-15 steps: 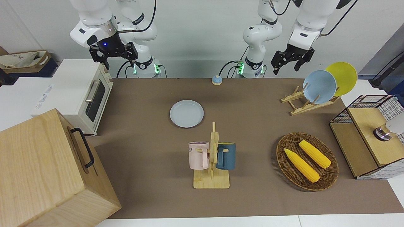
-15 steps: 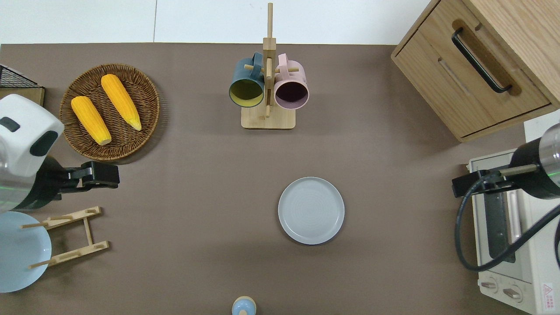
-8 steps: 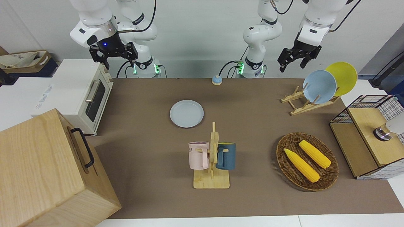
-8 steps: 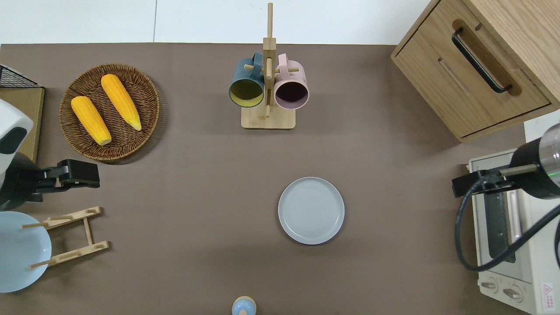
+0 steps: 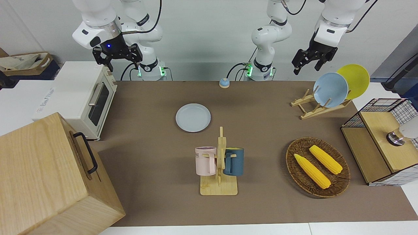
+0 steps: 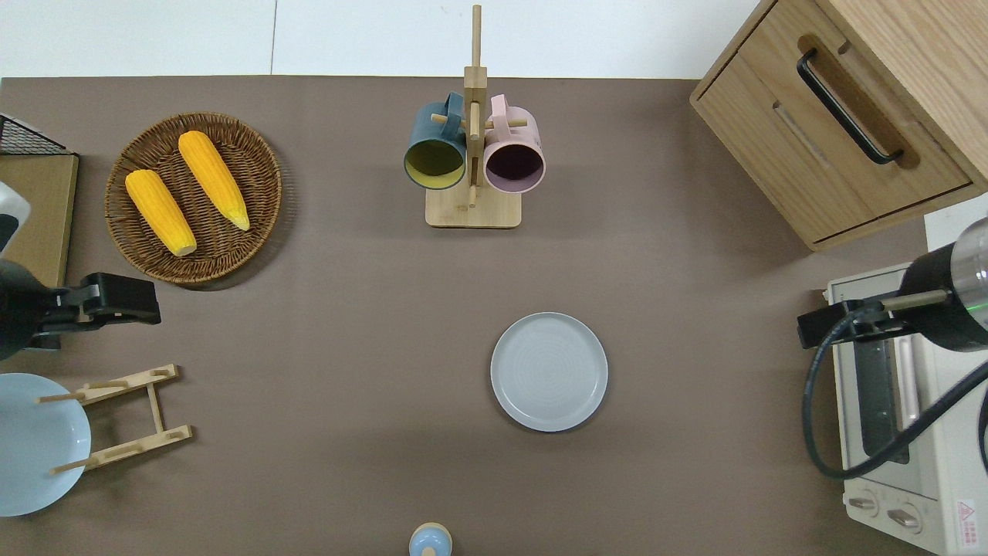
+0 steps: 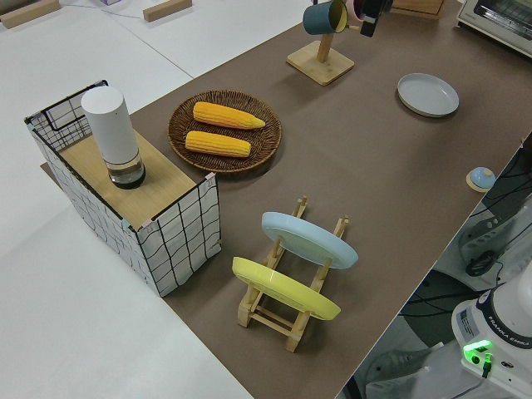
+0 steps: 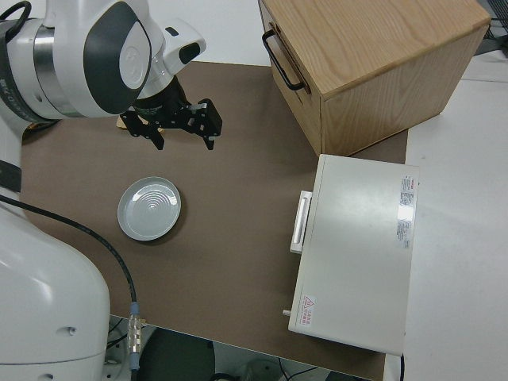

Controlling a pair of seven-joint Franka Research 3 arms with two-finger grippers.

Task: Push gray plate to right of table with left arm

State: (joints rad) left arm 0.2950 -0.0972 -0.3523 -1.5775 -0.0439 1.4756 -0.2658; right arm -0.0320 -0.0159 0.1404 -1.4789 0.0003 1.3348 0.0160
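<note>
Pale gray-blue, the gray plate (image 6: pixel 549 371) lies flat on the brown table (image 6: pixel 347 324), well apart from my left gripper (image 5: pixel 308 64), off toward the right arm's end. My jaws hang spread apart and empty, up in the air over bare mat between the wicker basket (image 6: pixel 261 232) of corn and the wooden plate rack (image 6: pixel 123 417). My right gripper (image 5: pixel 115 60) is parked, its fingers also apart.
</note>
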